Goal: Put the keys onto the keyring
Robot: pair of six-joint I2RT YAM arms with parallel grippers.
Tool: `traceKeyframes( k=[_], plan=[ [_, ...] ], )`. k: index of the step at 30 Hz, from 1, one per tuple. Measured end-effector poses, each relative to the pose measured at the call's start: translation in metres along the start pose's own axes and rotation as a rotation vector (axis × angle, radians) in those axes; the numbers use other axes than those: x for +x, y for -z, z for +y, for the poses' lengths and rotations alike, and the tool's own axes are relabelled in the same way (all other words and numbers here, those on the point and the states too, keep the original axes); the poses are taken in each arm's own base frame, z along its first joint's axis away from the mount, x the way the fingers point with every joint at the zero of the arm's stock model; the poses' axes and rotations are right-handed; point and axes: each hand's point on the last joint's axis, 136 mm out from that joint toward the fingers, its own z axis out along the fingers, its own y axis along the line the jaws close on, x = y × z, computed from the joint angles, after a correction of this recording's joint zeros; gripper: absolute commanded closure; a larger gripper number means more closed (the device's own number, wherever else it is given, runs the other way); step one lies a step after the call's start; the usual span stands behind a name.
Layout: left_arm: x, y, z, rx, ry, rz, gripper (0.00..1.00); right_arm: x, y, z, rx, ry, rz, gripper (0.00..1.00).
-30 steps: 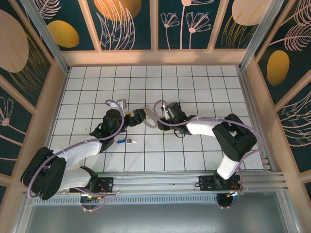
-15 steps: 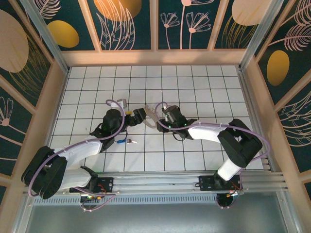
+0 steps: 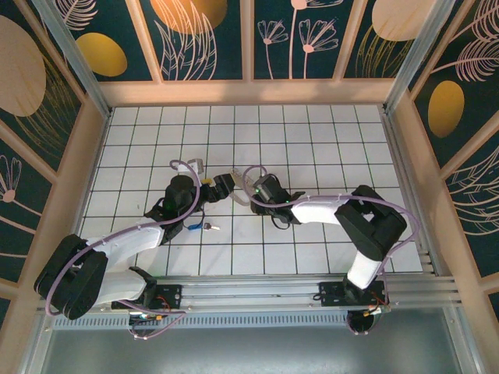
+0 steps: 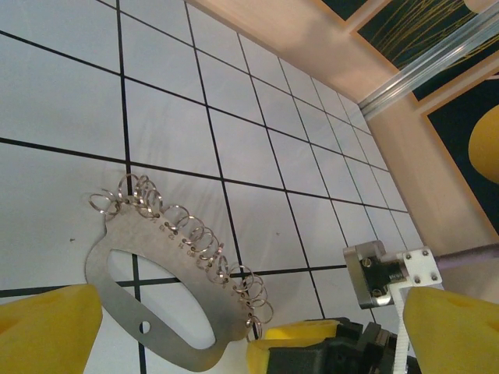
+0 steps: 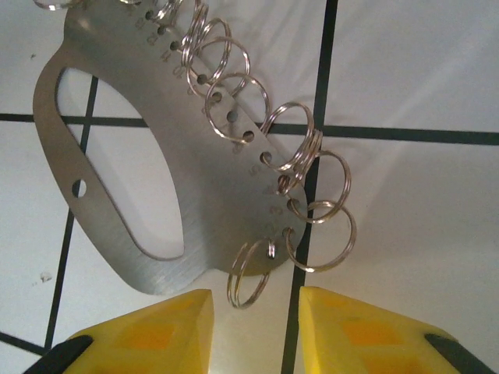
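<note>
- White tiled table (image 3: 312, 140) bears the work, and the keyring (image 5: 222, 199) lies flat on it near the middle, between the two gripper heads.
- It is a flat steel plate with one oval cut-out and one small hole. Split rings (image 5: 290, 134) are threaded through a row of holes along its curved edge.
- Lying flat with the rings fanned outward, it lets a gripper reach each loop from the side.
- The rings number roughly ten; they overlap too much for an exact count.
- The end ring (image 5: 249, 274) hangs off the plate's tip, just ahead of the gap of the right gripper (image 5: 255, 302). Those yellow jaws stand a little apart with nothing between them, so they look lined up to pinch that loop.
- The left gripper (image 4: 249, 319) faces the plate from the other side with its jaws spread wide and holding nothing. My guess is that it waits to steady the plate or fetch a key.
- Two keys (image 3: 204, 227), one with a blue head and one with a dark head and a silver blade, lie on the table beside the left arm's wrist. They sit toward the near edge, apart from the keyring, and neither gripper touches them.
- Nothing is threaded yet, so the task seems to be at an early step: preparing a ring before a key is lifted.
- Two arms reach inward from the near edge, one gripper each.
- Dark floral walls (image 3: 203, 39) close in the other three sides.
</note>
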Motion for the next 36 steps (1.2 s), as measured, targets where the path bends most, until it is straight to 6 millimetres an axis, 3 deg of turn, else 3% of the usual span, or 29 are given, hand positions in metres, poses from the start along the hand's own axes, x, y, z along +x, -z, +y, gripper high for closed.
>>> traceKeyframes(
  k=[13, 36],
  plan=[
    [0.003, 0.003, 0.003, -0.003, 0.000, 0.003, 0.01, -0.007, -0.010, -0.003, 0.056, -0.015, -0.012, 0.73],
    [0.004, 0.003, 0.004, -0.003, 0.000, 0.003, 0.01, -0.013, -0.010, -0.011, 0.114, -0.012, -0.034, 0.83]
  ],
)
